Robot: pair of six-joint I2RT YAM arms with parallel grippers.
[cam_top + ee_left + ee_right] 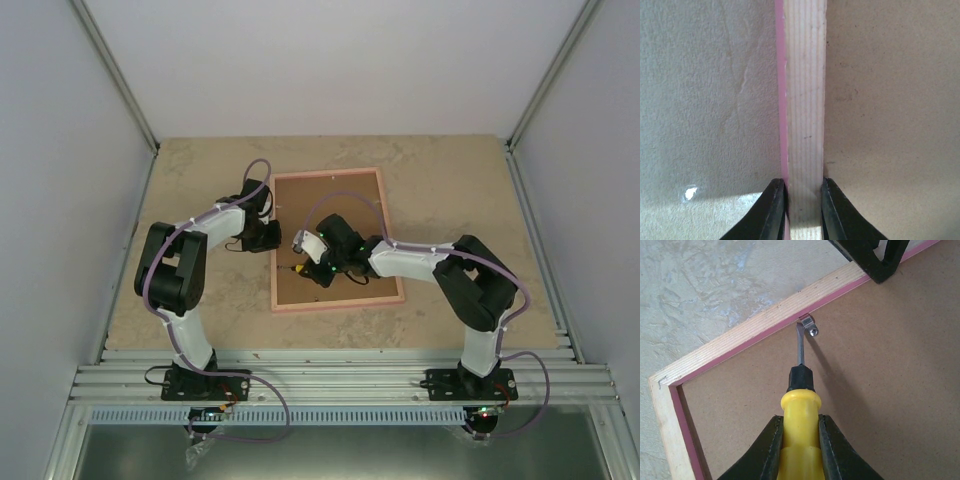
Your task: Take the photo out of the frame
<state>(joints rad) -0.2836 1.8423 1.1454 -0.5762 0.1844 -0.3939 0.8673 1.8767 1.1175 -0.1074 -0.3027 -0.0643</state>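
Observation:
The pink frame (380, 215) lies face down in the middle of the table, its brown fibreboard back (330, 200) up. The photo is hidden under the board. My left gripper (804, 200) is shut on the frame's left wooden rail (805, 100), at its left edge in the top view (272, 232). My right gripper (800, 437) is shut on a yellow-handled screwdriver (800, 410). Its metal tip touches a small silver retaining clip (808, 325) at the inner edge of the frame's rail (755, 325). In the top view the right gripper (310, 262) is over the board's left part.
The left gripper's black fingers (875, 260) show at the top of the right wrist view. Grey walls stand on three sides of the beige table (200, 170). A ribbed metal rail (340, 380) runs along the near edge by the arm bases.

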